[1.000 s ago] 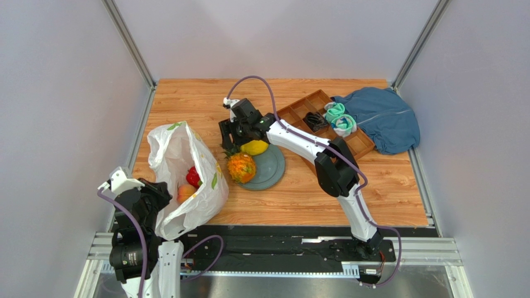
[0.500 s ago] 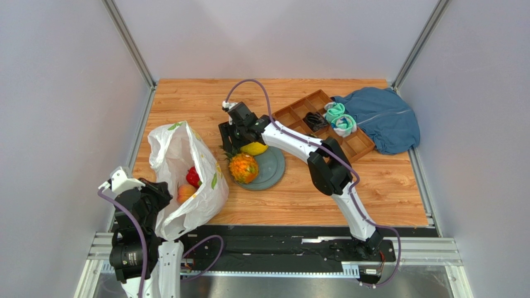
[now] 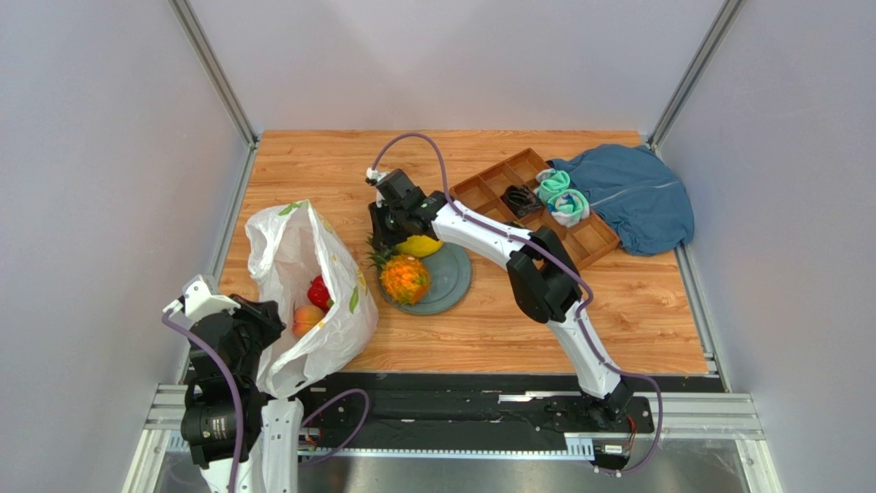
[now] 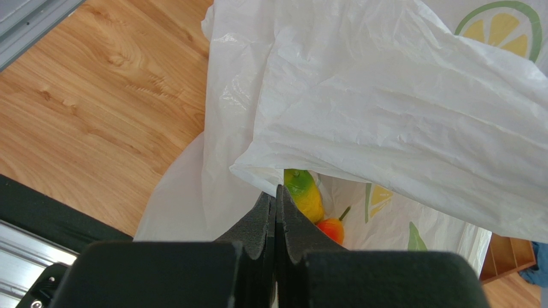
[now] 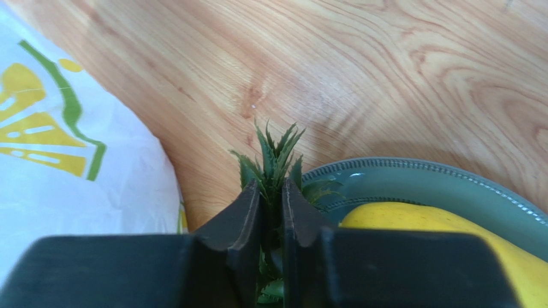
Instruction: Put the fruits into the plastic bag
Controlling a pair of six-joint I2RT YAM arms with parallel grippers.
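Where the small toy pineapple (image 3: 403,278) lies on the round grey-green plate (image 3: 454,279) at mid-desk, its knobbly orange body is on the plate and its spiky green crown reaches over the rim. The right gripper (image 5: 271,192) has its jaws narrowed onto those leaves, which poke out between them. One smooth yellow fruit (image 3: 421,244) rests touching the pineapple, so two fruits are on the plate. To the left lies the one thin white plastic bag (image 3: 288,257), printed with yellow-green citrus slices, its mouth open. From above, a red fruit (image 3: 320,293) and a peach-coloured fruit (image 3: 306,319) show inside it. The left gripper (image 4: 276,192) has its jaws pressed flat together on the bag's left edge. On the far right are one brown compartment tray (image 3: 491,185), holding two teal sock rolls (image 3: 560,195) and one black coiled cable (image 3: 521,198), and one blue cloth (image 3: 632,200). A second earlier the right jaws stood wide above the crown; they have since closed on it, and the pineapple has shifted slightly. The left arm and the bag are unchanged.
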